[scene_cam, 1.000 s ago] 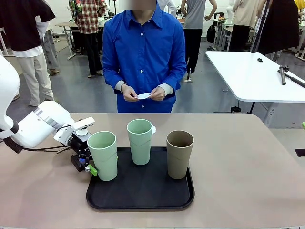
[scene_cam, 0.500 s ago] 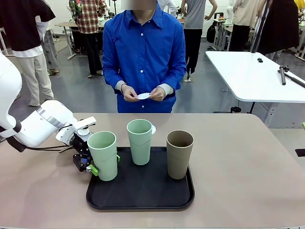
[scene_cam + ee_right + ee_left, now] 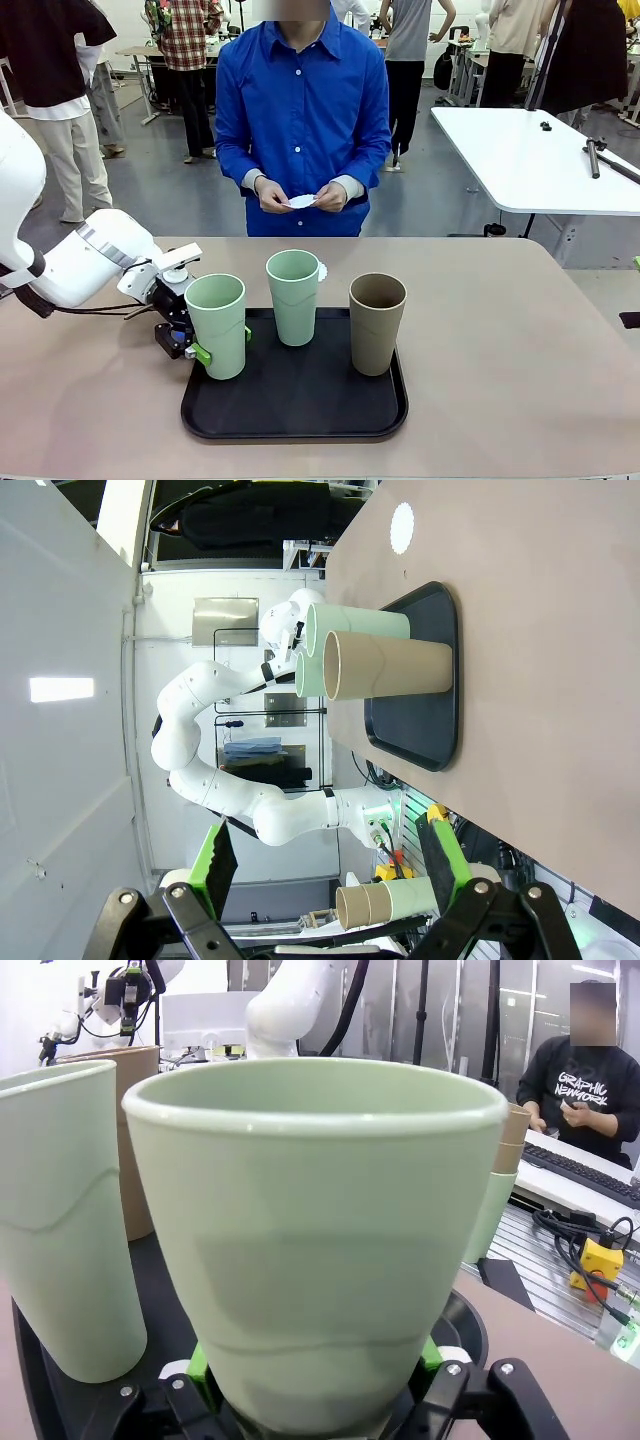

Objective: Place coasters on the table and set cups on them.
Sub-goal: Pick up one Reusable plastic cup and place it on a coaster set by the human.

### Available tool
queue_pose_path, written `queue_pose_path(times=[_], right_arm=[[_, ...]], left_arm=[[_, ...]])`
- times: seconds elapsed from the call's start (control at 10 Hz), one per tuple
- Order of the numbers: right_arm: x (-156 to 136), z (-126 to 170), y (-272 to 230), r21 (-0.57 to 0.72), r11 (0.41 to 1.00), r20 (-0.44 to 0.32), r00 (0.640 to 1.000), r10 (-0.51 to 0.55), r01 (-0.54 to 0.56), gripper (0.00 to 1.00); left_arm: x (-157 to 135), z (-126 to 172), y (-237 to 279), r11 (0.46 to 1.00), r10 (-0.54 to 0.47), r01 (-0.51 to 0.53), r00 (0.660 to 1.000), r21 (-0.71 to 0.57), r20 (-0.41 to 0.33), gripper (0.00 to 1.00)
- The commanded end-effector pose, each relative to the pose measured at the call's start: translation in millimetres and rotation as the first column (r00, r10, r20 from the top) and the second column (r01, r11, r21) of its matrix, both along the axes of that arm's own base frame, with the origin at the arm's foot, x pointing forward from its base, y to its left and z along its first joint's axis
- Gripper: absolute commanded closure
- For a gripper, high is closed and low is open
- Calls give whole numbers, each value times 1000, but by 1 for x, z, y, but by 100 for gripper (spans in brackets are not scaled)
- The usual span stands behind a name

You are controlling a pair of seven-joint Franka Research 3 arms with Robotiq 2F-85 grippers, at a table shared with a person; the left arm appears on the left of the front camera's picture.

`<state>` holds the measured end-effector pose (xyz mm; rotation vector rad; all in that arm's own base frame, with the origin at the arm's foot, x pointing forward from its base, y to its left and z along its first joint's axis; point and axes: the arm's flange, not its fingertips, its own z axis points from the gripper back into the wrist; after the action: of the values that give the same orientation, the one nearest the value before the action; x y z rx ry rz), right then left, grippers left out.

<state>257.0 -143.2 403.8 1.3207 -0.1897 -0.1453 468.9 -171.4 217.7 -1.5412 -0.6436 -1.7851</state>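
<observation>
Beige table [image 3: 520, 330]: left claw [image 3: 222, 343] clamped on mint cup [image 3: 217, 315] at left end of black tray [image 3: 300, 405]; right claw [image 3: 326, 828] apart.

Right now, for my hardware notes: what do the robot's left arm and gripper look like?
The left arm is glossy white with rounded links, a grey band near the wrist and a thin black cable running under it. The left gripper is black, its jaws lined with bright green pads.

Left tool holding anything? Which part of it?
Yes: the left tool is shut on the near-left green cup, gripping opposite sides of its lower body, just above the base. The right tool is open and holds nothing.
</observation>
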Motion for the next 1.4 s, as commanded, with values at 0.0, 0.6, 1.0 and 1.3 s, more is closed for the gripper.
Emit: queue_pose_path(times=[0.0,0.6,1.0,1.3], right_arm=[[2,1,0,13,1000,1,1000,-6,6,0],[2,1,0,13,1000,1,1000,-6,6,0],[2,1,0,13,1000,1,1000,-6,6,0],[2,1,0,13,1000,1,1000,-6,6,0]], left_arm=[[-4,11,6,999,24,-24,1000,-40,-2,100],[-35,196,88,905,420,-421,907,-57,-29,100],[-34,221,107,900,433,-433,901,-42,-17,100],[-34,220,108,892,450,-451,892,-18,-26,17]])
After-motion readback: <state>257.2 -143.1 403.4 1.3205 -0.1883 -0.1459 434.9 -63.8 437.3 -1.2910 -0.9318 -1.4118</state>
